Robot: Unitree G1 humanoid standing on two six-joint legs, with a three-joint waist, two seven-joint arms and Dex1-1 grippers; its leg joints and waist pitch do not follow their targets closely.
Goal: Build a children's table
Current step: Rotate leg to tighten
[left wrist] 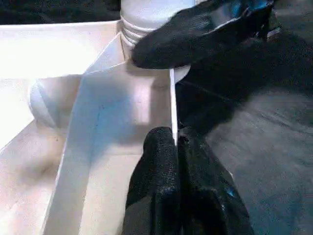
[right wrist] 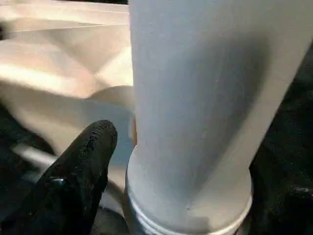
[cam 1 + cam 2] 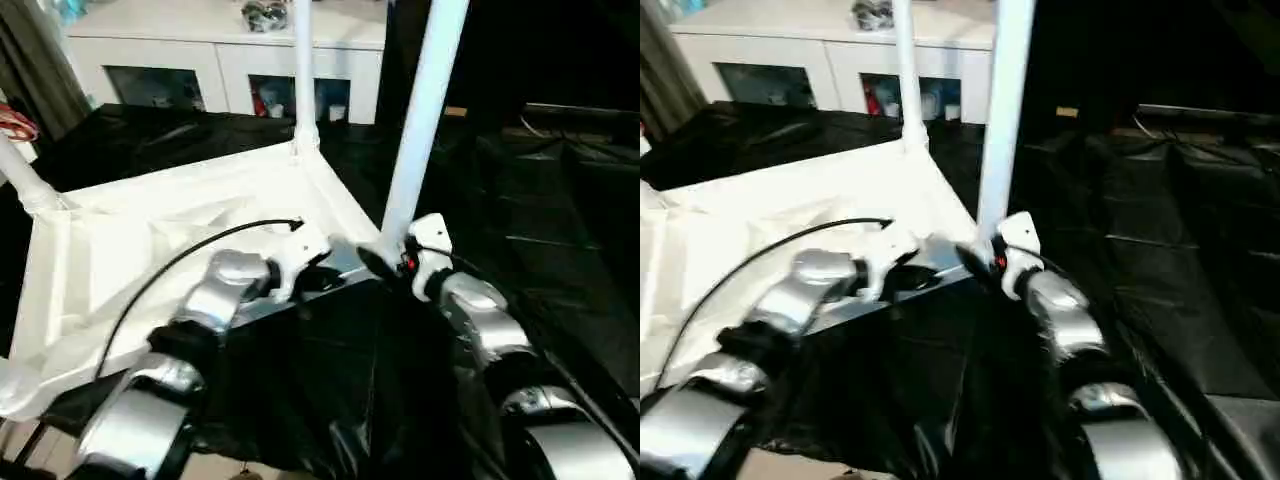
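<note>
1. Left eye view: one white tabletop (image 3: 150,250) lay upside down on a surface covered in black sheeting (image 3: 560,230). Three legs were countable: one far leg (image 3: 303,70) upright in the far corner, one near leg (image 3: 420,120) rising from the corner nearest the right arm, and one leg (image 3: 25,180) at the left edge, leaning. One white cabinet (image 3: 220,50) with glass doors stood behind.
2. Right eye view: the left gripper (image 3: 902,262) reached to the tabletop's near rim, and the right gripper (image 3: 985,258) sat at the base of the near leg. Two silver forearms and one black cable (image 3: 750,255) over the left arm were visible.
3. Left wrist view: the left gripper's two fingers (image 1: 156,171) were closed together on the thin edge of the tabletop rim (image 1: 172,98), one on each side. One finger of the right gripper (image 1: 195,29) lay across the threaded base of the near leg at the corner socket.
4. Right wrist view: the near leg stood in its socket collar (image 2: 190,210). One black finger (image 2: 83,166) of the right gripper lay beside the collar; whether the pair was clamped on the leg could not be told.
</note>
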